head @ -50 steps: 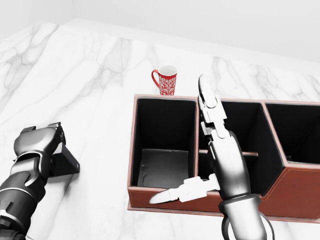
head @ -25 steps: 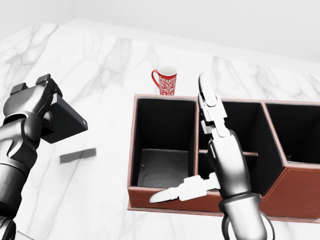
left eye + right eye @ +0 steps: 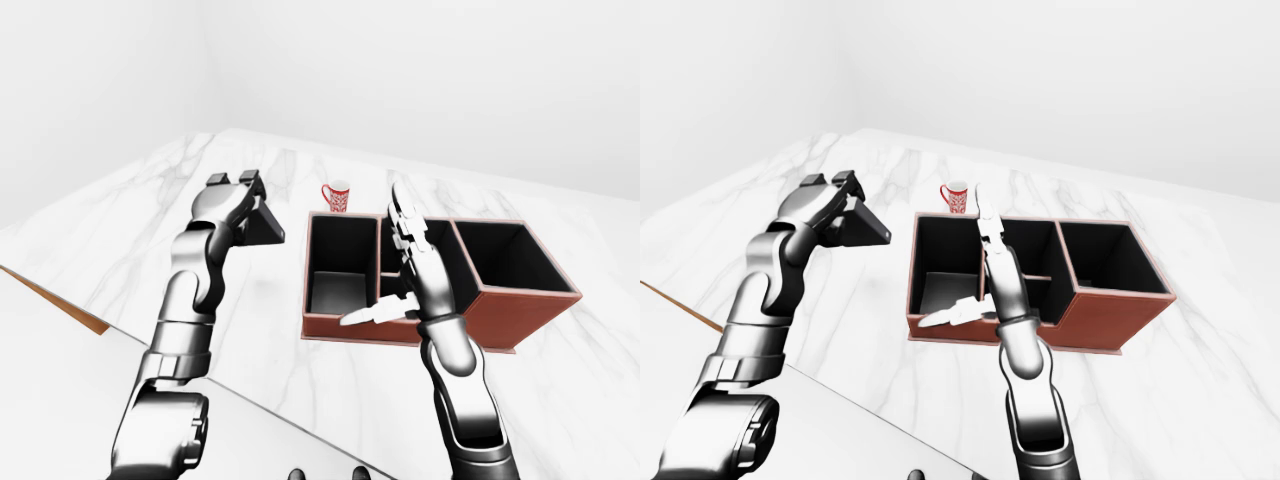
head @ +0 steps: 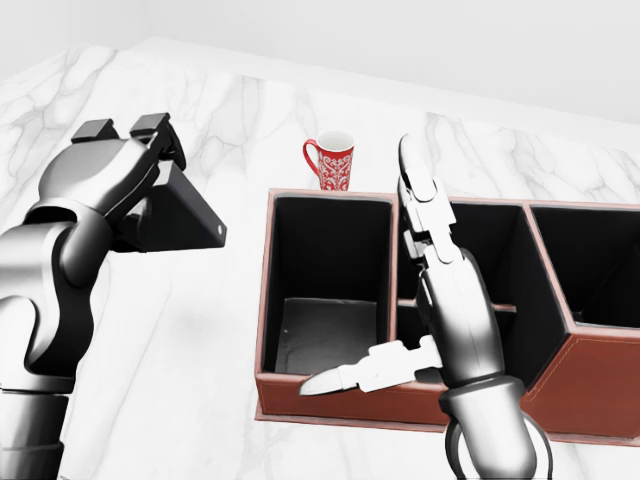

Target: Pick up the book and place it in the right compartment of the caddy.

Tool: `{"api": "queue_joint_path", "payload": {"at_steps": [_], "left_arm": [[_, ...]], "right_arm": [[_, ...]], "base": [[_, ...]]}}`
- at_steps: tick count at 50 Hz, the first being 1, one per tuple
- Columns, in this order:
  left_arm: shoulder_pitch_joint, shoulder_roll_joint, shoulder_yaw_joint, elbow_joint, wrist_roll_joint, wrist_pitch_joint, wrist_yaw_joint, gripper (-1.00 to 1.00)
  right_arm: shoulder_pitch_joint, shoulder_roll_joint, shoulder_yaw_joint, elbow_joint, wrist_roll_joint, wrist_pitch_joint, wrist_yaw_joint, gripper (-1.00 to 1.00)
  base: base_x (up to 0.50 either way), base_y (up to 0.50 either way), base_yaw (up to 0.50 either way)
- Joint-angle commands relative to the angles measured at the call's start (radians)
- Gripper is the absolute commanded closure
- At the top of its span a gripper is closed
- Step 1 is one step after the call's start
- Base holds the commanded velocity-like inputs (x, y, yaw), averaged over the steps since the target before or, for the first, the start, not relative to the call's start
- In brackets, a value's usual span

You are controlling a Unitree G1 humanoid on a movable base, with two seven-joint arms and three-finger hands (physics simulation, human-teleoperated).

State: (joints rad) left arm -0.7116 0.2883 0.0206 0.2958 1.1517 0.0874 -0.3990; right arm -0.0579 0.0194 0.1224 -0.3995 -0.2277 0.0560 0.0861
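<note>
Left hand (image 4: 125, 165) grips book (image 4: 180, 215) aloft — seemingly clear of caddy (image 4: 262, 300) edge.

Both arms are glossy dark-grey metal, built of rounded cylindrical segments with ringed joints and thick drum-shaped shoulders. The left hand (image 4: 125, 165) has a smooth, rounded grey casing with blocky, dark fingertips. The right hand (image 4: 405, 300) has slim, pale silver fingers (image 4: 412, 185) of short segmented links tapering to points.

caddy (image 4: 330, 385) right compartment cut off in head view, book (image 4: 180, 215) partly hidden by left robot hand (image 4: 120, 175)
</note>
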Motion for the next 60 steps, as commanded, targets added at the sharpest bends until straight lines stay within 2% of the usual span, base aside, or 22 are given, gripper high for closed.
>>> {"api": "queue_joint_path", "payload": {"at_steps": [1,13,23,33,46,60], "left_arm": [[0.116,-0.062,0.015,-0.337,0.168,0.0,-0.162,1.0],[0.175,-0.107,0.014,-0.569,0.24,0.0,-0.299,1.0],[0.177,-0.151,-0.003,-0.699,0.282,0.0,-0.299,1.0],[0.159,-0.179,-0.016,-0.733,0.3,0.0,-0.299,1.0],[0.215,-0.233,-0.057,-0.741,0.316,0.0,-0.299,1.0],[0.265,-0.257,-0.08,-0.736,0.328,0.0,-0.299,1.0]], "right_arm": [[-0.051,0.006,-0.004,-0.012,-0.008,0.031,0.006,-1.0],[-0.124,0.011,-0.014,0.038,-0.021,0.031,0.006,-1.0],[-0.17,0.018,-0.008,0.136,-0.037,0.031,0.008,-1.0],[-0.193,0.033,0.005,0.193,-0.05,0.031,0.012,-1.0],[-0.252,0.059,0.021,0.205,-0.069,0.031,0.02,-1.0],[-0.286,0.07,0.025,0.209,-0.079,0.031,0.02,-1.0]], "base": [[0.0,0.0,0.0],[0.0,0.0,0.0],[0.0,0.0,0.0],[0.0,0.0,0.0],[0.0,0.0,0.0],[0.0,0.0,0.0]]}}
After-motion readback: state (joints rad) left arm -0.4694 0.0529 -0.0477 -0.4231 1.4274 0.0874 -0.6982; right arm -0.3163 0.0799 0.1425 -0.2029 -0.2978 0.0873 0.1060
